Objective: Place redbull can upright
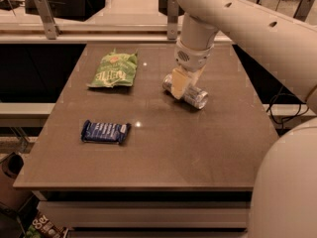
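Observation:
The redbull can [194,97] is a slim silver can lying on its side on the brown table [163,152], right of centre, its long axis running from upper left to lower right. My gripper [180,85] hangs from the white arm straight down onto the can's middle and covers part of it. Both shiny ends of the can stick out on either side of the gripper. The can rests on the tabletop.
A green chip bag [114,69] lies at the back left of the table. A blue wrapped bar [105,131] lies at the front left. A rail with metal posts [172,14] runs behind the table. My white base [292,192] fills the lower right.

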You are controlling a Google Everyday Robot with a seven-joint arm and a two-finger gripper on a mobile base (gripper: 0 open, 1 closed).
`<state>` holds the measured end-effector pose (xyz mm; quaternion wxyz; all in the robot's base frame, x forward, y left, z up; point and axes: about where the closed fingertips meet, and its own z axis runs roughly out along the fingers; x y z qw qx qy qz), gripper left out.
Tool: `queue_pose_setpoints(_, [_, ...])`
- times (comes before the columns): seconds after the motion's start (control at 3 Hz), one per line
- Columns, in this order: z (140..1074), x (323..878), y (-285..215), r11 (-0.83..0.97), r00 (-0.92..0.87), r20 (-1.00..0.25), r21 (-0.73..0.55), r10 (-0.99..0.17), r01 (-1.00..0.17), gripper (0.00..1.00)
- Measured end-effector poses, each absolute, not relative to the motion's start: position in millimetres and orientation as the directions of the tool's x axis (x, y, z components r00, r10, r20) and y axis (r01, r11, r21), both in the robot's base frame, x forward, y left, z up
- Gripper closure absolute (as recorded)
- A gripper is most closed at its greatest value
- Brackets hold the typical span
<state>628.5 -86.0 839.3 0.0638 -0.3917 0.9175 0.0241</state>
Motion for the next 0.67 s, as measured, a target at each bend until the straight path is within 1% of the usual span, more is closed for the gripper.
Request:
queue_pose_setpoints(0.33, [837.6, 629.8, -84.8, 0.691, -0.684, -0.139, -0.006, -0.716, -0.723, 0.88])
queue_pose_setpoints(0.67, [836.0, 630.9, -83.8, 0.691, -0.683, -0.141, -0.006, -0.717, -0.723, 1.0])
